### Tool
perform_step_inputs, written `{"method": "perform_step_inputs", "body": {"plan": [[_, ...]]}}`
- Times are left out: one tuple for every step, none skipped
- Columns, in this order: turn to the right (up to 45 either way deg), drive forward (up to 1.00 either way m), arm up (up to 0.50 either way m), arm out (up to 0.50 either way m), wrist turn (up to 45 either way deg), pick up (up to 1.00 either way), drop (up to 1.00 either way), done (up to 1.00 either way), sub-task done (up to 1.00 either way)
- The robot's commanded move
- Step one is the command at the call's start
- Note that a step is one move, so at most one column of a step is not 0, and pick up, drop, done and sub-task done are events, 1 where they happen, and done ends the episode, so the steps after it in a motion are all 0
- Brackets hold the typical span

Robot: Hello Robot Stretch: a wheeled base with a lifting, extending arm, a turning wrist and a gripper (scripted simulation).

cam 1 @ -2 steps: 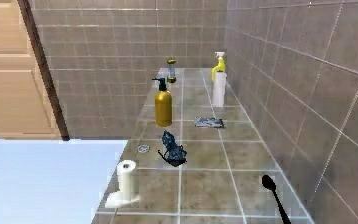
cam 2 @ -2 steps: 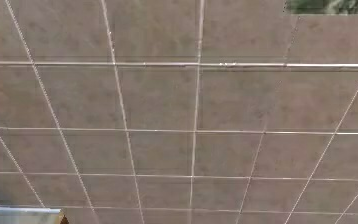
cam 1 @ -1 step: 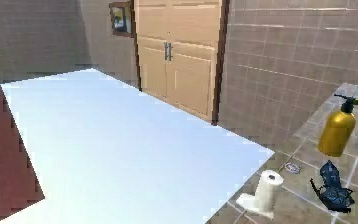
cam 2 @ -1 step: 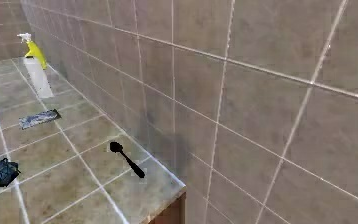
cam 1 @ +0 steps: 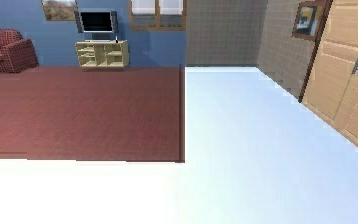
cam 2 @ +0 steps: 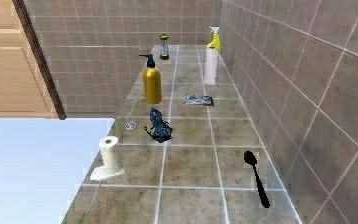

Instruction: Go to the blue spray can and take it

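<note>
On the tiled worktop (cam 2: 187,165) a dark blue object (cam 2: 159,126) lies near the middle, too small to confirm as the spray can. A gold pump bottle (cam 2: 152,82) stands at its 12 o'clock, a paper roll (cam 2: 109,157) at 7, and a black spoon (cam 2: 255,176) at 4. The gripper's state cannot be told.

Brown tiled desk (cam 2: 187,160) along a tiled wall, upright white paper roll (cam 2: 109,157) at its near edge, small dark blue object (cam 2: 159,125) beyond it, gold pump bottle (cam 2: 152,82) standing behind, black spoon (cam 2: 255,176) lying near the wall, white and yellow spray bottle (cam 2: 213,56), flat packet (cam 2: 197,99), small dark jar (cam 2: 164,46) at the far end.
</note>
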Motion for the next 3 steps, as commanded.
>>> {"method": "perform_step_inputs", "body": {"plan": [[0.0,0.00,0.50,0.00,0.0,0.00,0.00,0.00,0.00],[0.0,0.00,0.38,0.00,0.0,0.00,0.00,0.00,0.00],[0.0,0.00,0.00,0.28,0.0,0.00,0.00,0.00,0.00]]}}
